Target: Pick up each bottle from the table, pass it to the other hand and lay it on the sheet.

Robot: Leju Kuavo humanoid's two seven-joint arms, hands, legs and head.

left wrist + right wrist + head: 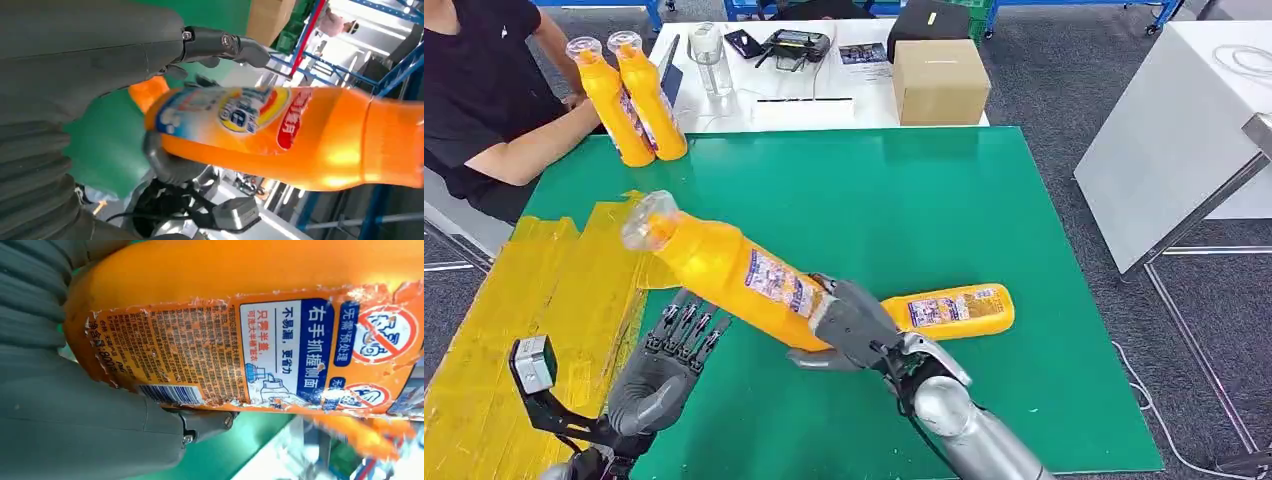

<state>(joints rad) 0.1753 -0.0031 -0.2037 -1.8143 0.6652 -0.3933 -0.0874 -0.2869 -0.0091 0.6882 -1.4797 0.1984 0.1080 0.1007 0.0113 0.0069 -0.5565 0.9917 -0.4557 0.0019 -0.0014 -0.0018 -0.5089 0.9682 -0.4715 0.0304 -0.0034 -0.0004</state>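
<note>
Orange bottle [724,270] grasped in right robot hand [854,325], tilted above table; left robot hand [669,355] spread beneath, apparently not touching.

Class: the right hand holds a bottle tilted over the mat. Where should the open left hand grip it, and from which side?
Probably the bare orange shoulder of the bottle, just above the label. The right hand covers the base end, the neck tilts toward the left hand, and that hand sits open beneath, so coming up from below looks best.

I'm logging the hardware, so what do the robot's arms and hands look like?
Both arms are silver metal. The left robot hand is grey with dark, segmented fingers; the right robot hand is grey too. A small boxy camera sits on a black bracket at the left wrist.
</note>
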